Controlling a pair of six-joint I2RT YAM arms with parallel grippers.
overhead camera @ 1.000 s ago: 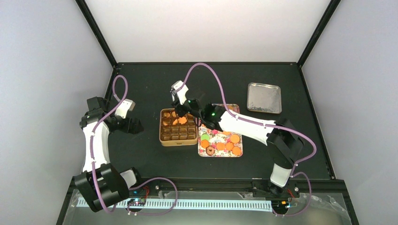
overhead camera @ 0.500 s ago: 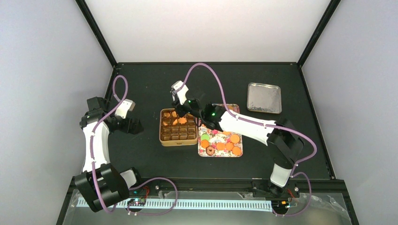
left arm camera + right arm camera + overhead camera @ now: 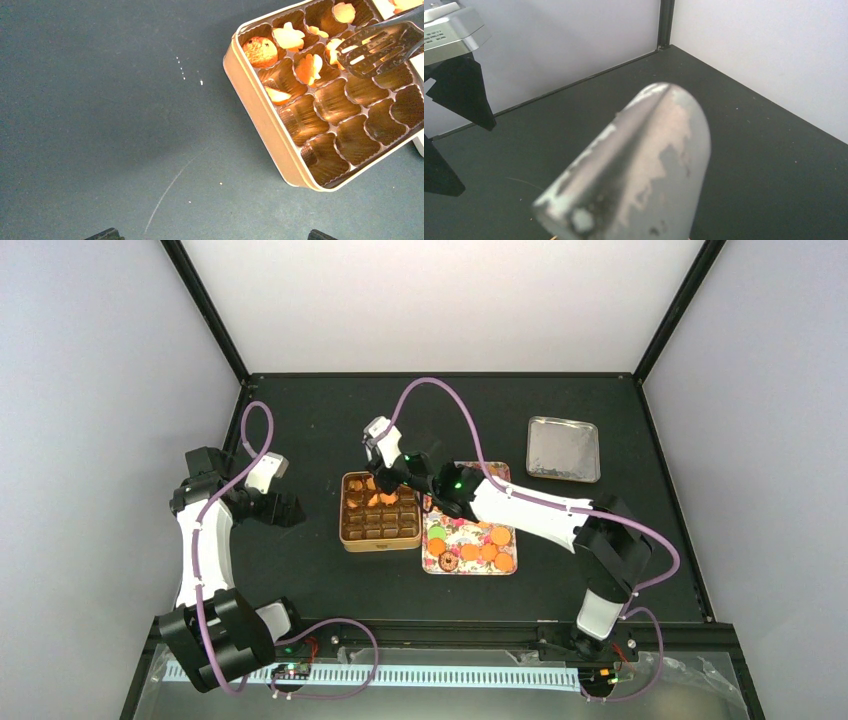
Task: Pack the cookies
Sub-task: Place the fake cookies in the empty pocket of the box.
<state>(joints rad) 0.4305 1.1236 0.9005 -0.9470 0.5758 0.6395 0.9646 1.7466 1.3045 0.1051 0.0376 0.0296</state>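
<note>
Left wrist view shows the cookies (image 3: 289, 36) that are in the square tin (image 3: 260, 115): a handful of orange-golden pieces sitting in the paper cups (image 3: 357, 145) of its two far rows, with the rows nearer the robot unfilled. The slotted head of a pair of metal tongs (image 3: 380, 45) hangs over a cup in the second row, right above an orange cookie. Whether the blades pinch that cookie or it lies loose in the cup I cannot tell. From above, the other cookies, orange rounds plus a green one (image 3: 437, 532) and a brown ring (image 3: 448, 561), lie on the flowered lid (image 3: 462, 532) just beside the tin's right side, partly under the right forearm. The next pick therefore lies to the right of the tongs and toward the robot, and the right arm is plainly the nearer one. The right gripper (image 3: 385, 472) is clenched on the tongs, whose grey handle (image 3: 644, 165) fills its wrist view. The left gripper (image 3: 292, 510) hovers over the dark table (image 3: 100, 100) well left of the tin, fingers spread wide and holding nothing.
</note>
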